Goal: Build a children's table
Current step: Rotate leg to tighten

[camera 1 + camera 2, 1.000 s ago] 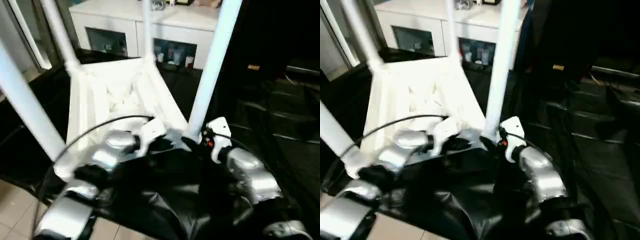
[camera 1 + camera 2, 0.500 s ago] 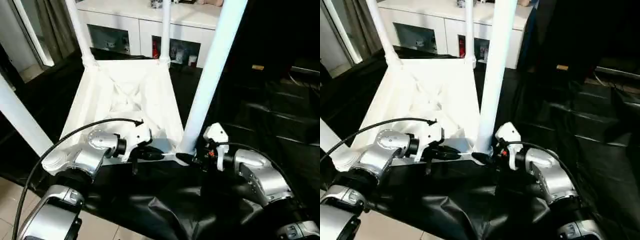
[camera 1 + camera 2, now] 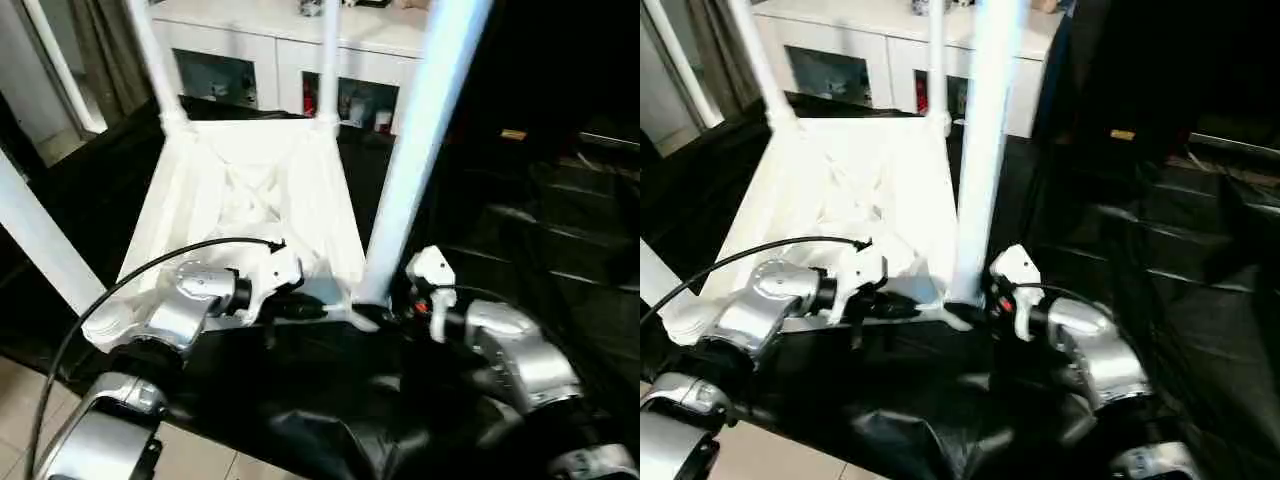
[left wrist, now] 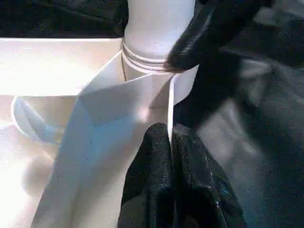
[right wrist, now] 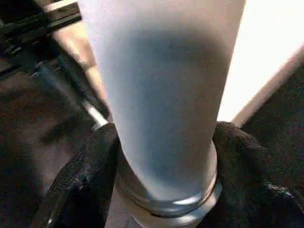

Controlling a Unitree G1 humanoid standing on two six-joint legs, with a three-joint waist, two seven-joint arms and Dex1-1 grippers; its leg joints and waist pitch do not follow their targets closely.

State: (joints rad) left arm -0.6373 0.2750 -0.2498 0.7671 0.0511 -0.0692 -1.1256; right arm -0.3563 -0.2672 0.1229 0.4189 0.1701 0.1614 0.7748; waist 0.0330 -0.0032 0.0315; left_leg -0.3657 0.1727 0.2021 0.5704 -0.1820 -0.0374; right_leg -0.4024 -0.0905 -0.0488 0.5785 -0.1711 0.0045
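Dim room, glare bleaching the white tabletop (image 3: pixel 250 190), slight motion blur throughout

text: none legible | labels: none readable | brands: none | numbers: none | signs: none

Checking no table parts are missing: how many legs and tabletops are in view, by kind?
Legs: 4 (near-right, near-left, far-left, far-right)
Tabletop: 1
Total: 5
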